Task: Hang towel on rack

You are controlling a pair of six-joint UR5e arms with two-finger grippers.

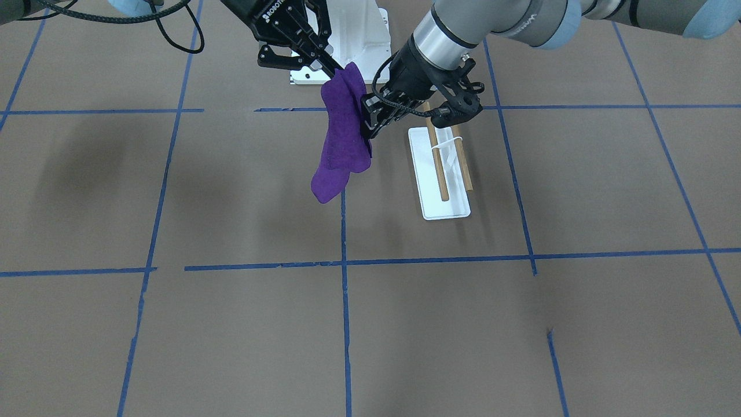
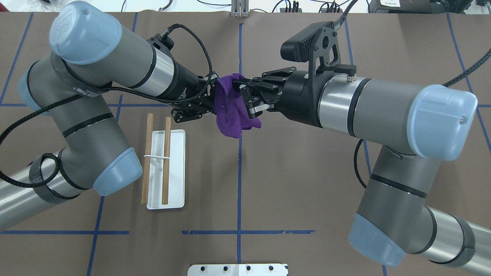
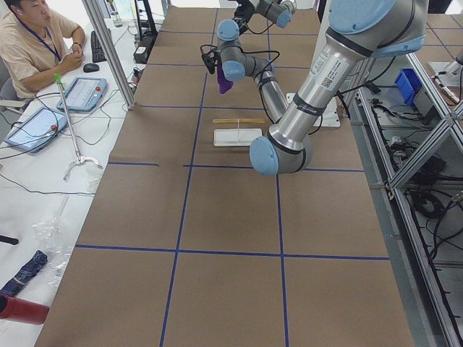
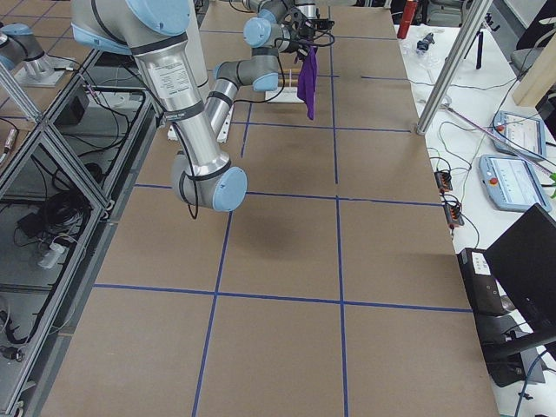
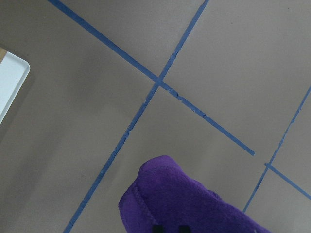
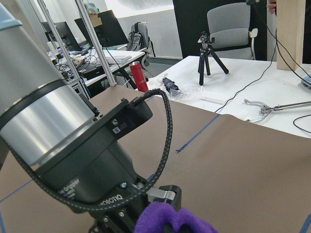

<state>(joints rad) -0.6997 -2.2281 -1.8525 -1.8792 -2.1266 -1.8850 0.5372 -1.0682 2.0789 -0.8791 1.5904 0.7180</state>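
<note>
The purple towel hangs in the air between my two grippers, above the table and clear of it. My right gripper is shut on its top corner. My left gripper is closing on its side edge. From overhead, the towel is bunched between the left gripper and the right gripper. The rack stands on the table beside the left gripper, with a white base and two bare wooden rods. It also shows in the front view. The towel fills the bottom of both wrist views.
The large white bolted pedestal stands at the robot's side of the table, behind the grippers. Blue tape lines cross the brown table. An operator sits at a side desk, off the table's far edge.
</note>
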